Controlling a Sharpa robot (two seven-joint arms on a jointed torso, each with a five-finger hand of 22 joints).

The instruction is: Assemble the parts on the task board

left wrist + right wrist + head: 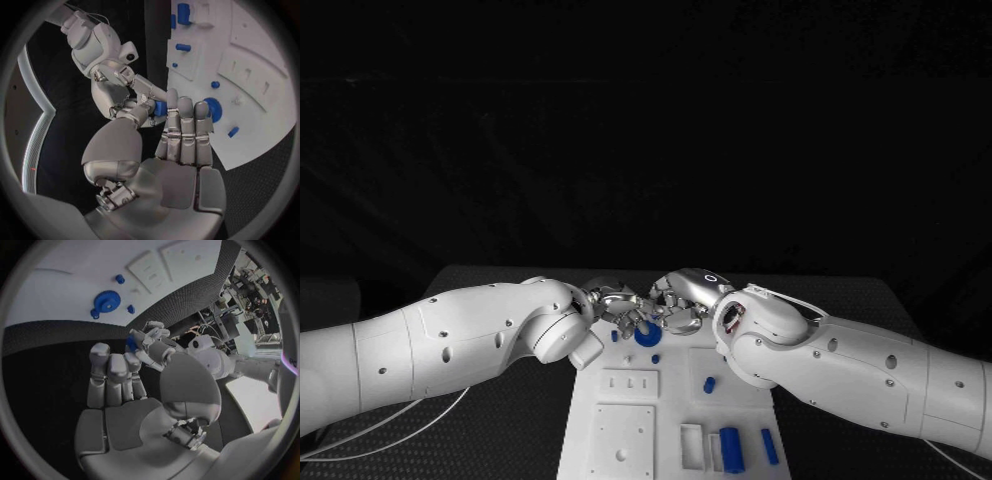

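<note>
Head view: Two white arms meet over the far end of the task board [661,420], which lies mid-tabletop; the left hand [610,305] and right hand [678,303] touch fingertip to fingertip above a blue gear [648,335] seated near the board's far edge. More blue parts lie toward the near edge, among them a blue cylinder [730,443].

Left wrist view: The left hand's fingers [185,127] stand straight and pressed side by side; just beyond them the right hand's fingers [145,107] pinch a small blue part [160,108] off the board's edge.

Right wrist view: The same small blue part sits between the two hands' fingertips. Whether the left hand shares the grip cannot be told.

Risk: This looks like a hand-to-hand transfer. If one hand lets go before the other has a firm pinch, the part may drop to the tabletop, off the board.
</note>
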